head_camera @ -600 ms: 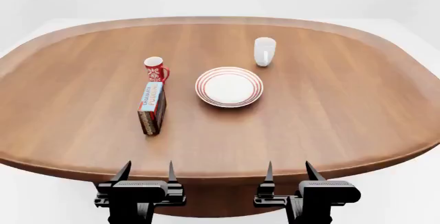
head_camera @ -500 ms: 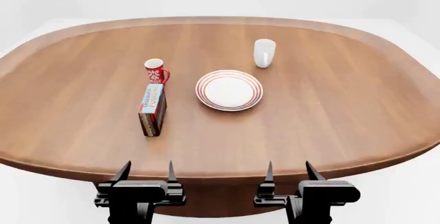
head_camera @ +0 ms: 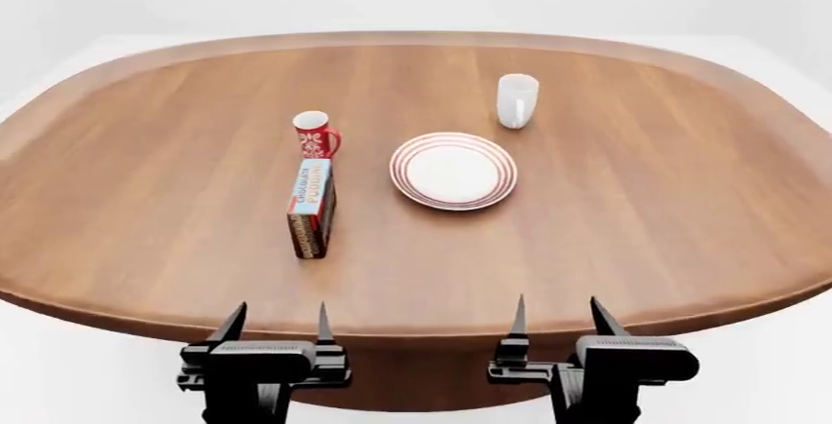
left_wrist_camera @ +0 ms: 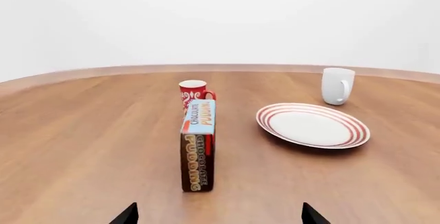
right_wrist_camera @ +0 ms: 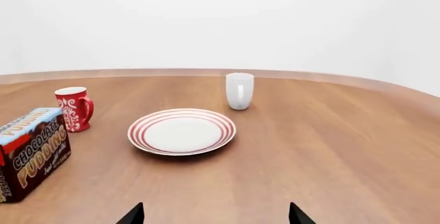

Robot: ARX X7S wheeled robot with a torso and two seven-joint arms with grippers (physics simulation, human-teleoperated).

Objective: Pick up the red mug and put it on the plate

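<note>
The red mug (head_camera: 314, 134) with its white pattern stands upright on the table, left of the plate (head_camera: 453, 171); the left wrist view shows the red mug (left_wrist_camera: 195, 93) partly behind a pudding box, the right wrist view shows the red mug (right_wrist_camera: 74, 108) in full. The plate (left_wrist_camera: 312, 125) (right_wrist_camera: 181, 131) is white with red rings and holds nothing. My left gripper (head_camera: 277, 325) and right gripper (head_camera: 559, 319) hang open at the table's near edge, far from both, with nothing between their fingers.
A chocolate pudding box (head_camera: 311, 208) stands just in front of the red mug. A plain white mug (head_camera: 516, 100) stands behind the plate to the right. The round wooden table (head_camera: 676, 200) spreads wide around them.
The head view has shifted: the table's things now sit slightly further right in it. The right gripper shows a little further right. Nothing on the table has moved.
</note>
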